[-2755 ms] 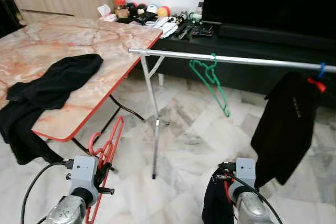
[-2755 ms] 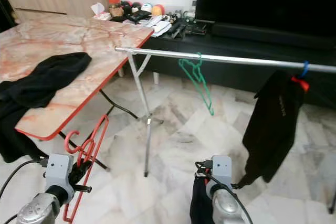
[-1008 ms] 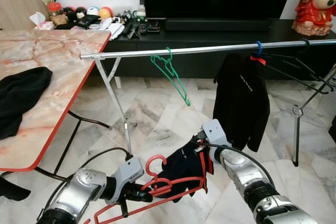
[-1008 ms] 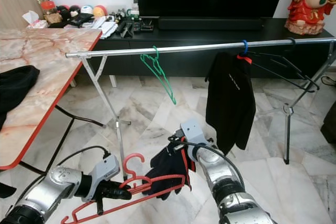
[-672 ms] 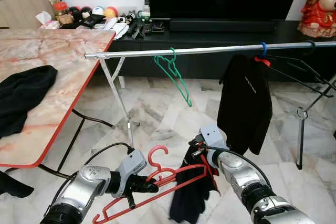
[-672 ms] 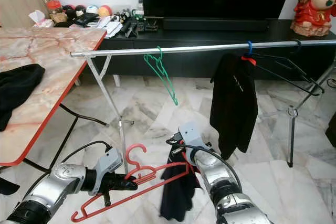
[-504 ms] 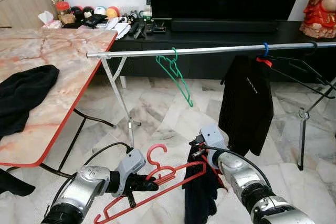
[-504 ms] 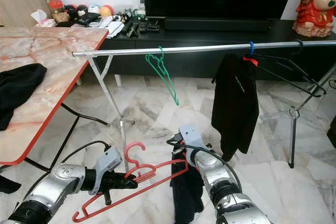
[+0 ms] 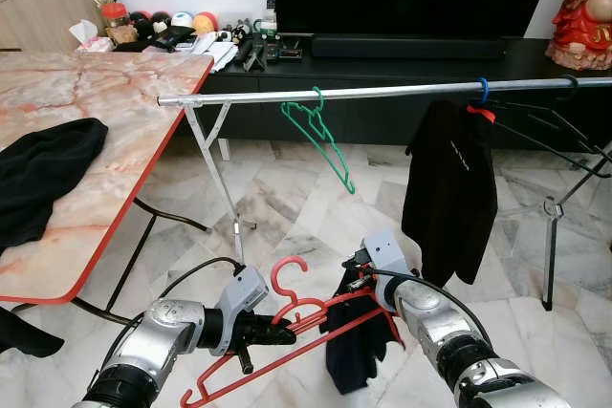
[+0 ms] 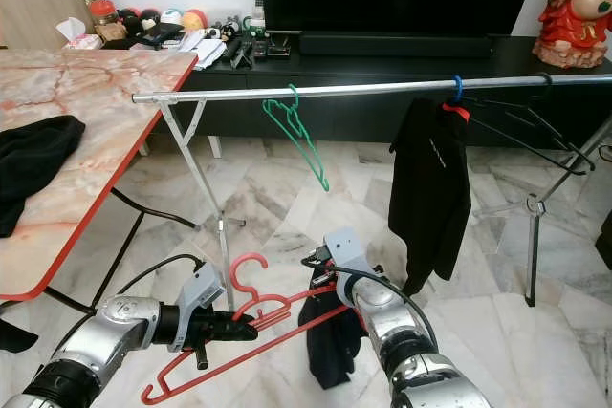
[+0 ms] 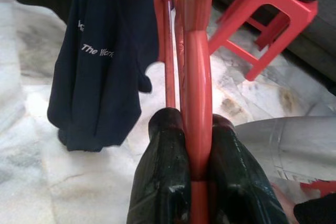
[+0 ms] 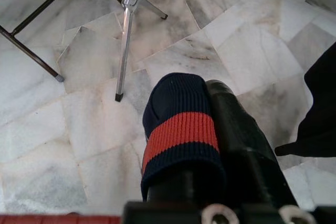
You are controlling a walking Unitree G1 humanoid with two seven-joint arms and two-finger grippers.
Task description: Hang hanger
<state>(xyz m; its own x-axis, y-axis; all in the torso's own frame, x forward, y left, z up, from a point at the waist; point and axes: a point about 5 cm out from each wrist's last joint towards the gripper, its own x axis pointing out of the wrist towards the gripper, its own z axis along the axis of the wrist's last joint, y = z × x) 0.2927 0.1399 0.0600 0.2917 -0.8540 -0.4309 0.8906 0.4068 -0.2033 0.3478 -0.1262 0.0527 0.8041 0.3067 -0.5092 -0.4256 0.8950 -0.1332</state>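
So, lower middle of frame: left gripper [image 9: 283, 334] clamped on red hanger [image 9: 287, 327], right gripper [image 12: 202, 129] pinching dark garment's [image 9: 359, 351] striped collar, both low, well below silver rail [image 9: 382, 93] and green hanger [image 9: 320, 140].

We count two pincers, the left pincer [image 9: 283, 334] and the right pincer [image 9: 356, 282]. We see one red hanger [image 9: 287, 333], one green hanger [image 9: 323, 137], one rail [image 9: 335, 94], one hung black garment [image 9: 449, 190], and one marble surface [image 9: 105, 93].
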